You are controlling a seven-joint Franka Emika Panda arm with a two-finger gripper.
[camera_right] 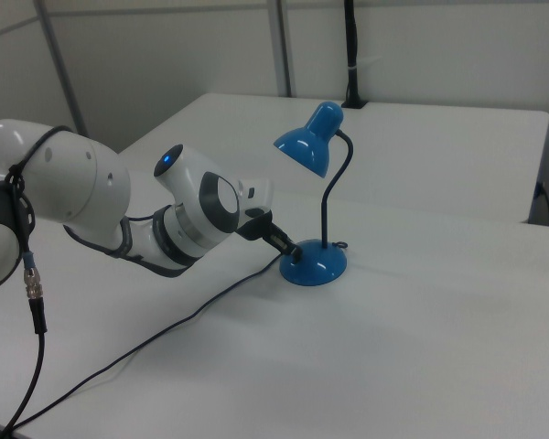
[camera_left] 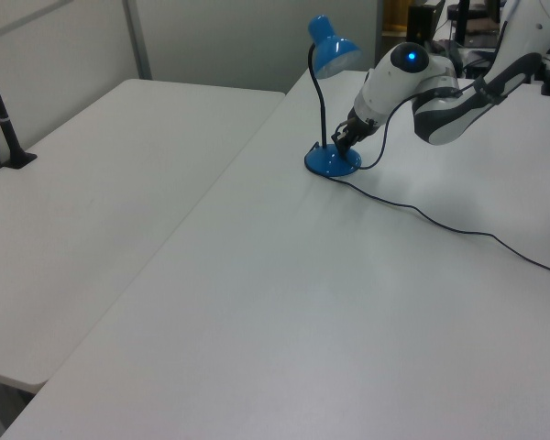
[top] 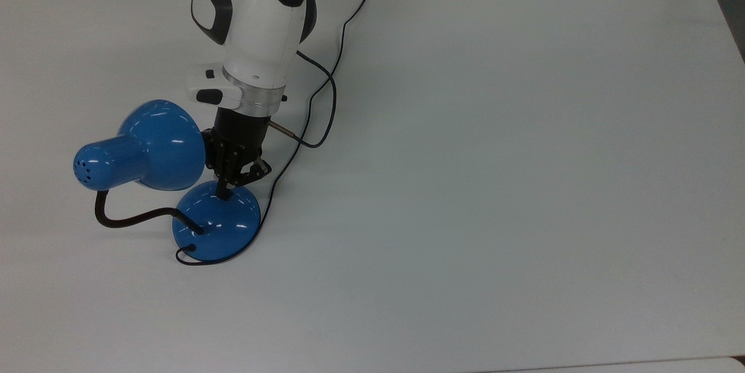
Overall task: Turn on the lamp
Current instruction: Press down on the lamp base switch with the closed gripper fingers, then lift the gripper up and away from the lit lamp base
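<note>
The lamp has a glossy blue bell shade (top: 145, 149), a black bendy neck (top: 125, 219) and a round domed blue base (top: 216, 224). It stands on the white table (top: 495, 157), near the top view's left. My gripper (top: 222, 190) comes down from the white wrist, fingers shut together into one black tip. That tip rests on the base's far top, where the switch is hidden under it. The left view has the gripper (camera_left: 339, 144) just above the base (camera_left: 331, 164), with the shade (camera_left: 332, 50) over it. From the right view, the gripper (camera_right: 293, 249) touches the base (camera_right: 316, 266). No glow comes from the shade (camera_right: 304, 144).
The lamp's thin black cord (top: 343, 29) runs from the base past the arm to the table's far edge, and a second cable loops beside the wrist. A second white table (camera_left: 92, 174) adjoins in the left view's left, with a black clamped post (camera_left: 0, 110).
</note>
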